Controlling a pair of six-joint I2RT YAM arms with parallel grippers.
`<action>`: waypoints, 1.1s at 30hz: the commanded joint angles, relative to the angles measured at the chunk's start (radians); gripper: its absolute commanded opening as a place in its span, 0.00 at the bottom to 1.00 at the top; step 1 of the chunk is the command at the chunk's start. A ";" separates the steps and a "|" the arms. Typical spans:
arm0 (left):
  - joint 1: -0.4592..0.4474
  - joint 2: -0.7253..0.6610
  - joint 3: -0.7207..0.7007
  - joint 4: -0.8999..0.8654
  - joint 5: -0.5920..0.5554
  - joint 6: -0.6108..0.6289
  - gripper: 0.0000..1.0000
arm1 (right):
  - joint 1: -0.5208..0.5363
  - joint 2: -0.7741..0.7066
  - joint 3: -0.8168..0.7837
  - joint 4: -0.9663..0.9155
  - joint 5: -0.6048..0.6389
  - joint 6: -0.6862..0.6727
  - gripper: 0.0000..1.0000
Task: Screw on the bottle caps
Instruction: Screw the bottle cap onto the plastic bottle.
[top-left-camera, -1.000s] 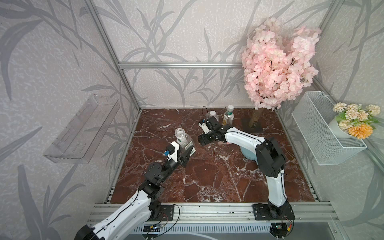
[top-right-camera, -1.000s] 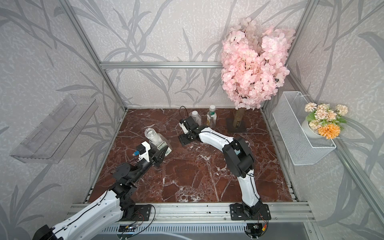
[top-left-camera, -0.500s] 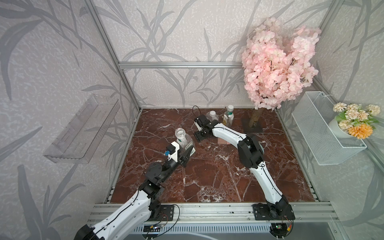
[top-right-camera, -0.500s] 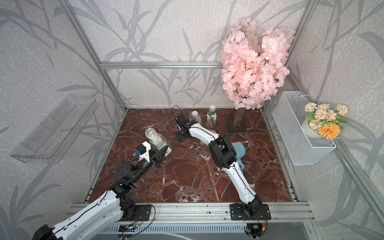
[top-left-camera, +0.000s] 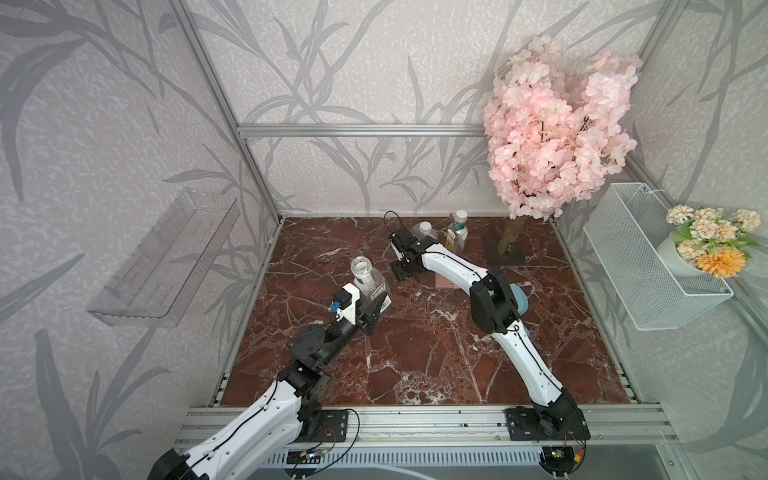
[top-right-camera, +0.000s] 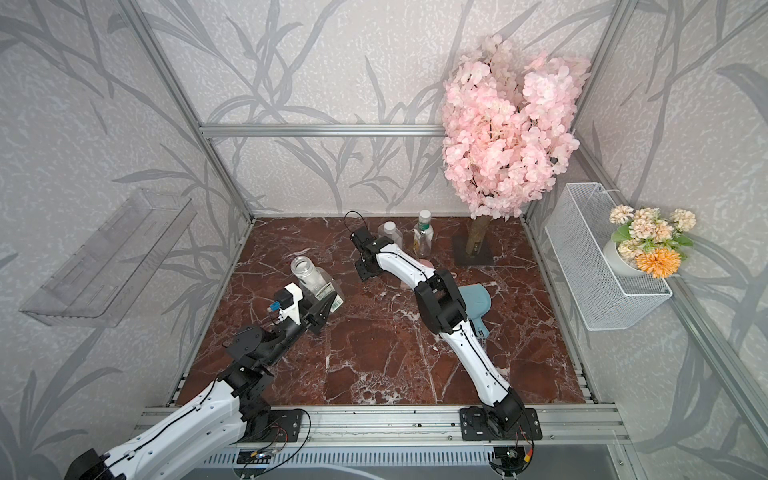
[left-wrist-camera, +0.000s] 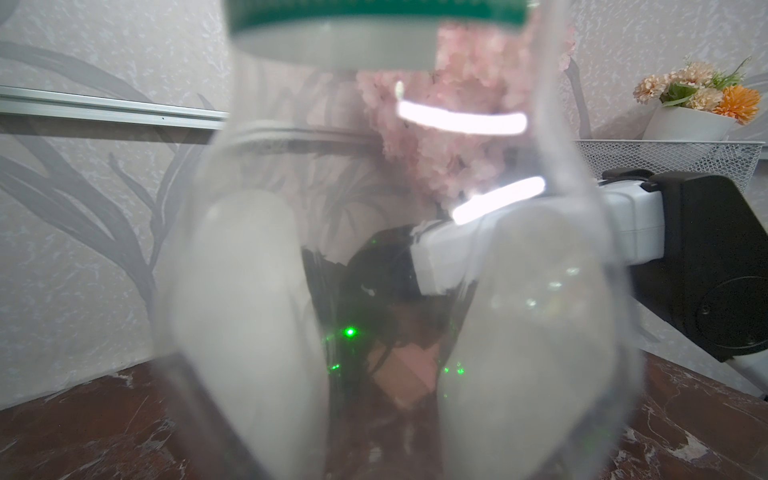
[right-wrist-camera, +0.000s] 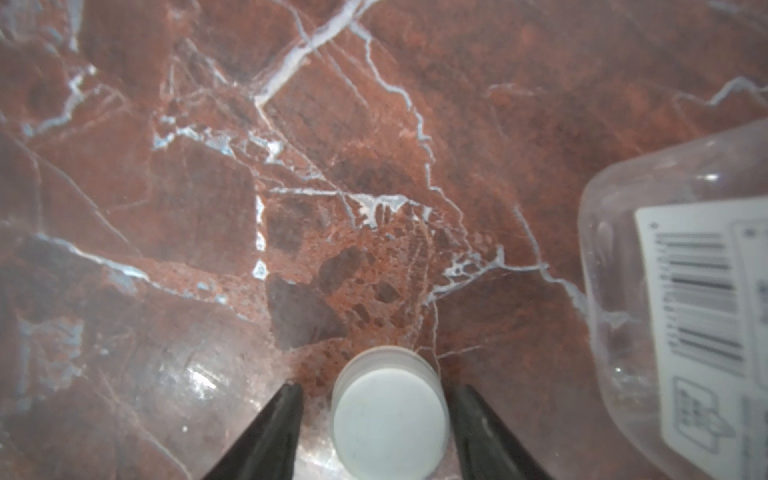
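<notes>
Red-brown marble desk (top-left-camera: 415, 361) w/ white veins. Walls: pale wallpaper (top-left-camera: 374, 62), grey leaf print, alu frame (top-left-camera: 361, 130). Pink blossom tree (top-left-camera: 557, 137) stands back-right of right gripper (top-left-camera: 402, 271). White wire basket (top-left-camera: 648, 270) w/ flower pot (top-left-camera: 670, 257) well right of it. Clear shelf (top-left-camera: 166, 253) on wall, well left of left gripper (top-left-camera: 374, 307). Light bright, even.

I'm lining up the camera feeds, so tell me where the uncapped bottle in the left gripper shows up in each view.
Both top views: the open bottle sits left of the table's middle, held in the left gripper.
Left wrist: it fills the middle of the picture, blurred.
Right wrist: a labelled bottle shows at one edge; I cannot tell whether it is this one.
Shared landmark: the red marble tabletop, in all four views.
</notes>
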 joint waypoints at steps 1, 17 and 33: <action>-0.003 -0.006 0.000 0.021 -0.005 0.014 0.40 | -0.004 0.013 0.006 -0.056 0.018 0.006 0.56; -0.005 0.006 0.003 0.027 0.002 0.020 0.39 | -0.004 -0.130 -0.149 0.059 0.018 -0.061 0.38; -0.055 0.247 0.001 0.200 0.081 0.050 0.35 | -0.026 -1.115 -1.022 0.247 -0.126 -0.185 0.32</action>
